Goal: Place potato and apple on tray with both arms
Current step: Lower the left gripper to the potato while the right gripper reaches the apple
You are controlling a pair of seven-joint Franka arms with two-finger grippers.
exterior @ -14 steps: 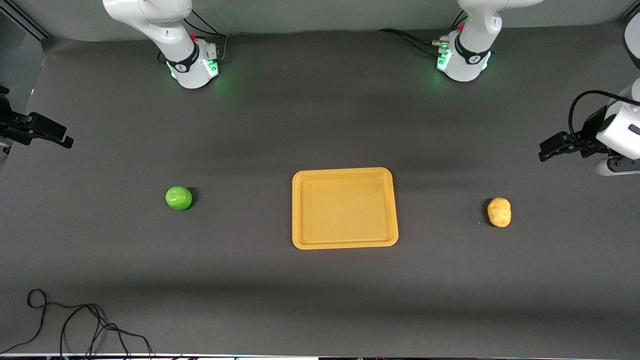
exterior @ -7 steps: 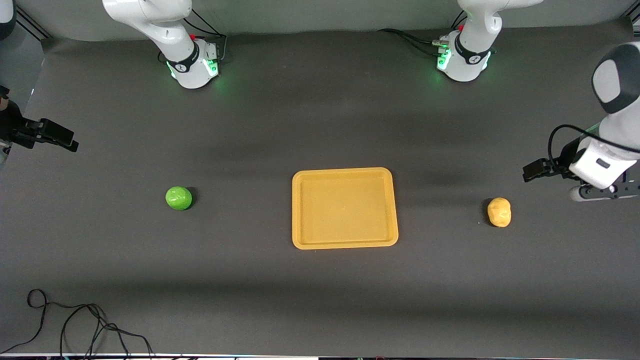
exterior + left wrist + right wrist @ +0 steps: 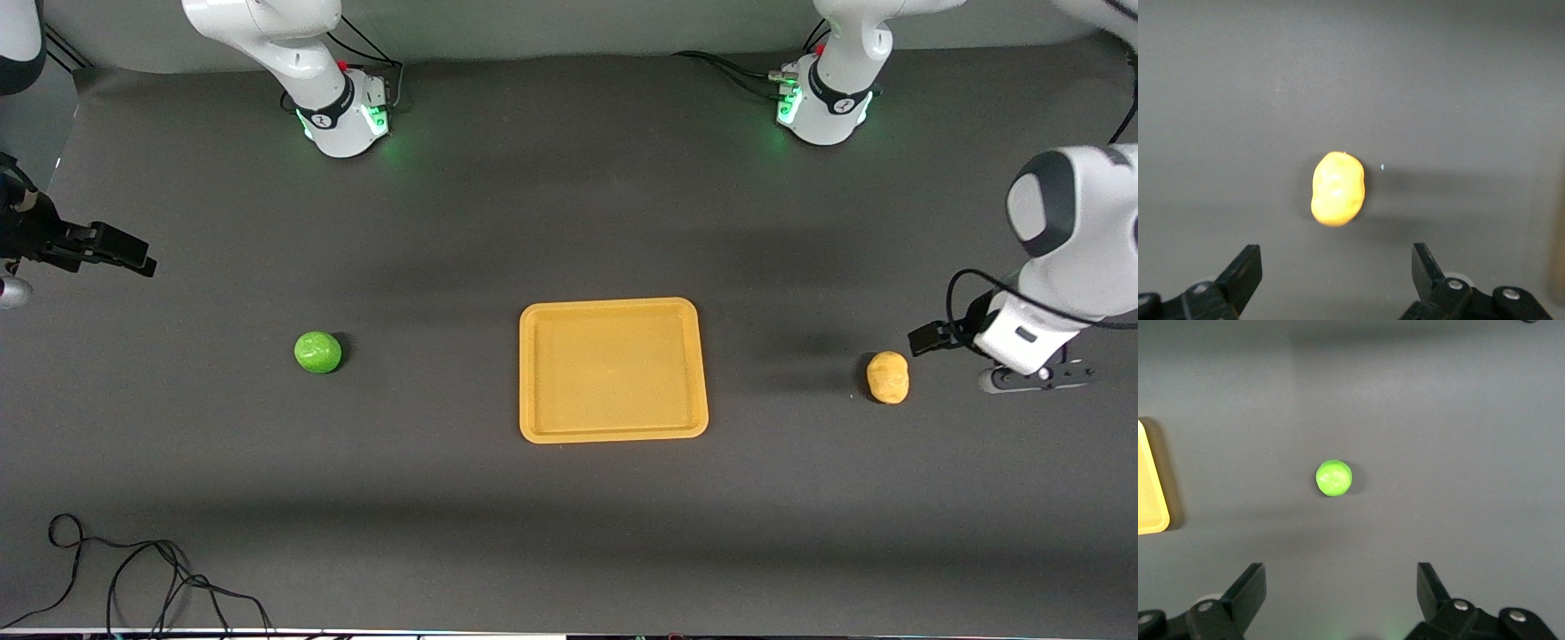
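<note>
**Both end effectors spread, fruit on the worktop**

The tray (image 3: 613,369) sits mid-worktop (image 3: 569,222), bare. The potato (image 3: 888,377) lies toward the left arm's end, the apple (image 3: 317,352) toward the right arm's end, both well apart from the tray. The left end effector (image 3: 925,338) hangs just beside the potato, fingers spread and gripping nothing. The right end effector (image 3: 133,260) hovers over the worktop's edge, likewise spread.

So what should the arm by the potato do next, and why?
Probably bring the left tool over the potato and lower it: its fingers are open, the potato lies on the table just ahead, and the tray holds nothing yet.
</note>
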